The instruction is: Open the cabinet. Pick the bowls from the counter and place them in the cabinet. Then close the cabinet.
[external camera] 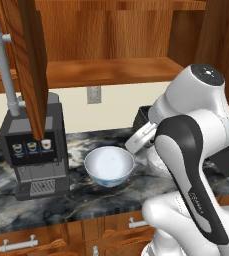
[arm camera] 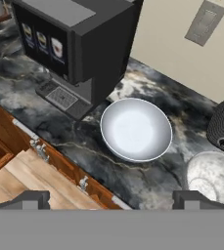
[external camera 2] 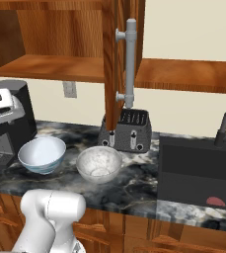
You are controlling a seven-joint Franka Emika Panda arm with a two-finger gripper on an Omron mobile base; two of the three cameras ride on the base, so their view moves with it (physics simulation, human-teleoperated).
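Desk (external camera 2: 134, 185): dark marble with pale veining, carrying a coffee machine (external camera: 33, 150) at left, then the white bowl (arm camera: 136, 129) and the speckled bowl (external camera 2: 99, 164) just beside each other, then a toaster (external camera 2: 128, 130) and a black sink (external camera 2: 198, 180). Above it: cream wall, and the cabinet (external camera 2: 119, 59) with doors swung open, shelf bare. My fingers (arm camera: 111, 199): spread apart, holding nothing, above the white bowl.

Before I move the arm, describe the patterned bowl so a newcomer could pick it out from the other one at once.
Find the black coffee machine at the left end of the dark veined marble counter. Right beside it sits the round white bowl with blue pattern outside, smooth white inside. Its neighbour towards the grey toaster is the speckled grey-white stone-like bowl, mottled throughout.
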